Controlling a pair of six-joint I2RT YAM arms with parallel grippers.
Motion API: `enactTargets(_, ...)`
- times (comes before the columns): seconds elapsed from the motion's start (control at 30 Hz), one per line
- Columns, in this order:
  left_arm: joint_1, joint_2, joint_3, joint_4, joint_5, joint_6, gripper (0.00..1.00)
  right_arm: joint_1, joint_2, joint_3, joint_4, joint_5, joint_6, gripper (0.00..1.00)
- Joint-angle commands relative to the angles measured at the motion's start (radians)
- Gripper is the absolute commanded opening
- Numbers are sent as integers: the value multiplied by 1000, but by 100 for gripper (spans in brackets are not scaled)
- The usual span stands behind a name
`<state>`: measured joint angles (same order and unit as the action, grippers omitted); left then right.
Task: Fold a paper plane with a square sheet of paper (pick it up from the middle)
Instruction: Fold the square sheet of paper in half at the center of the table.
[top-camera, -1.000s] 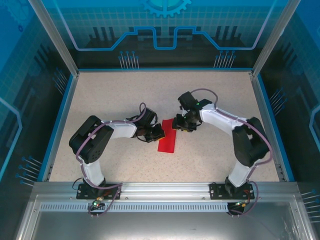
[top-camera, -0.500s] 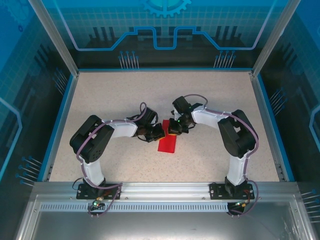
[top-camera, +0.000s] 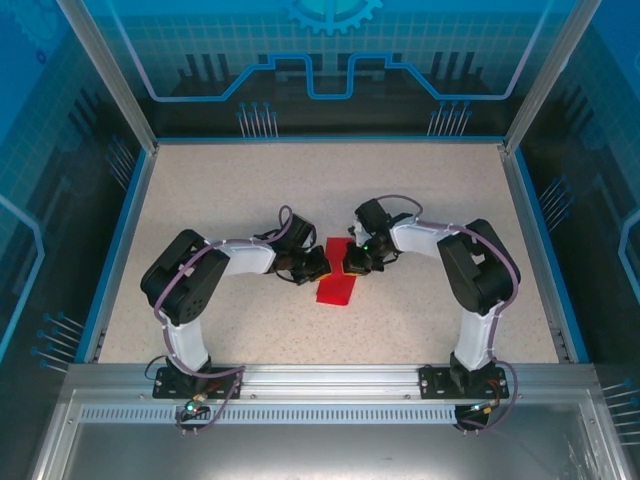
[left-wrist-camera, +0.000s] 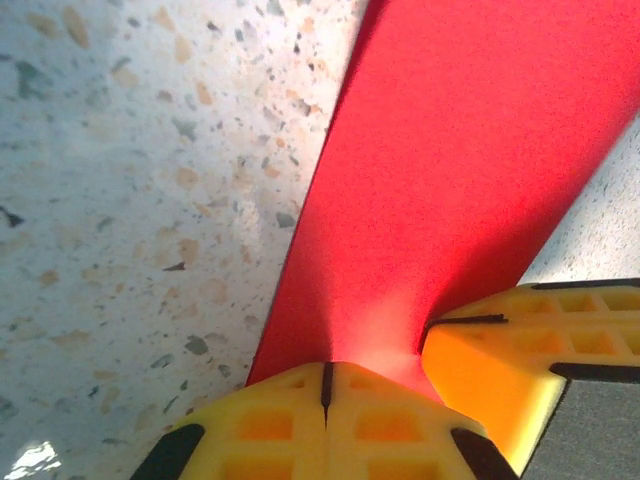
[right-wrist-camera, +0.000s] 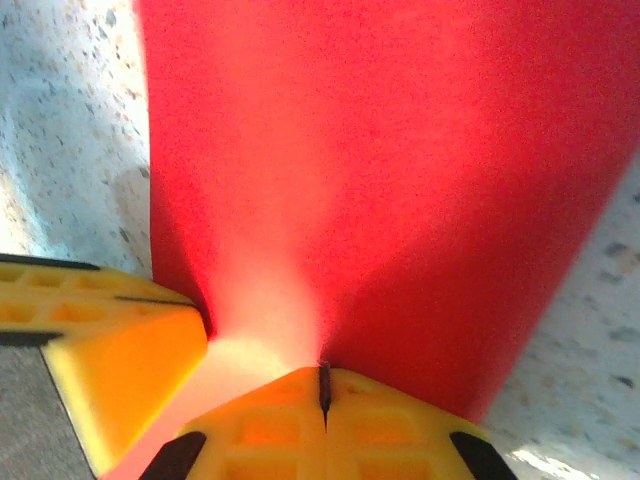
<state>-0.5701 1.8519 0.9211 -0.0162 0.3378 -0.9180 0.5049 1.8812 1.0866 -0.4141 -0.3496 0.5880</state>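
At table centre, top view: speckled table (top-camera: 250, 190), blue rim and clear walls round it, holds both arms and one red sheet of paper (top-camera: 337, 290).

Left arm (top-camera: 190, 285) reaches in from 7 o'clock, right arm (top-camera: 470, 270) from 5 o'clock. The heads meet over the sheet's middle.

From above, the sheet is a narrow bright red strip running 12 to 6 o'clock, slightly slanted. Its far end shows between the two heads and its near end sticks out toward 6. It is plain and unmarked. Cannot tell from above if it's folded or just bowed up.

Left gripper (top-camera: 318, 266) is on the sheet's 9 o'clock side, right gripper (top-camera: 350, 262) on its 3 o'clock side, the two just beside each other.

Left wrist view: left gripper (left-wrist-camera: 326, 385) has its yellow pads pressed together, pinching the red sheet (left-wrist-camera: 450, 170). The paper fans up from the pinch toward 1 o'clock, its left edge off the table. The right gripper's pad (left-wrist-camera: 500, 350) sits at 4 o'clock, just beside.

Right wrist view: right gripper (right-wrist-camera: 323, 385) has its pads pressed together on the sheet (right-wrist-camera: 380, 150), which spreads toward 12 with soft creases from the pinch. The left gripper's pad (right-wrist-camera: 110, 340) sits at 8 o'clock.
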Motion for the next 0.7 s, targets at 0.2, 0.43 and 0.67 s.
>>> enactTargets(0.2, -10, 128, -98, -205, -110, -57, 2, -133, -127, -140, -35, 22, -60, 0)
enactTargets(0.43, -11, 122, -96, -210, -111, -47, 2, -126, -241, -127, 25, -65, -56, 0)
enactTargets(0.67, -11, 114, -91, -214, -110, -37, 2, -35, -108, -19, 88, -129, -39, 0)
